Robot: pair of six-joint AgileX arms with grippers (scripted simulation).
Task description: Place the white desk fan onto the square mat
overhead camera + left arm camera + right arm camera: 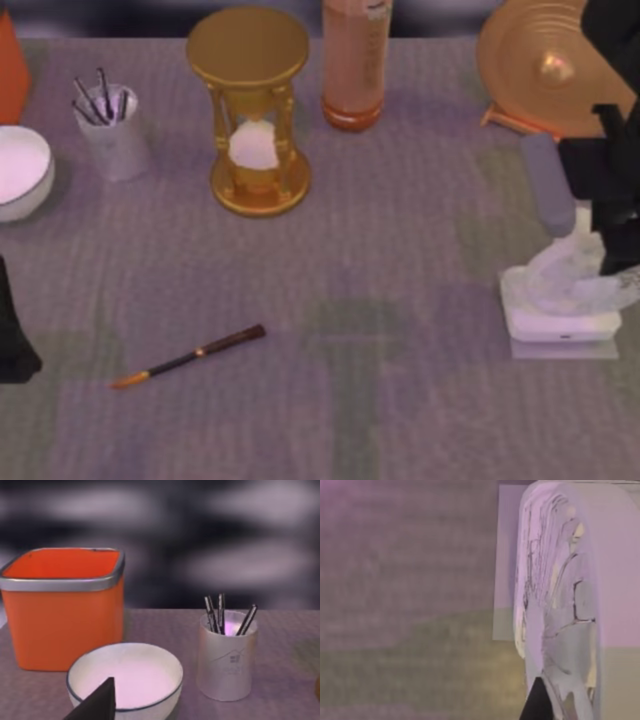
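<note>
The white desk fan (560, 300) stands at the table's right edge, and its rounded square base covers most of the square mat (565, 349). Only a pale strip of mat shows at the near side. My right gripper (603, 258) comes down from the far right onto the fan's upper part, shut on it. In the right wrist view one dark finger (537, 705) lies against the fan's grille (555, 605), with the mat (506, 555) behind. I cannot tell whether the base rests on the mat. My left gripper (14, 345) is parked at the left edge.
Along the back stand an orange bin (8, 70), a white pen cup (112, 130), a gold hourglass (250, 110), an orange bottle (355, 60) and a gold disc on a stand (545, 60). A white bowl (20, 170) sits at the left. A paintbrush (190, 357) lies front left.
</note>
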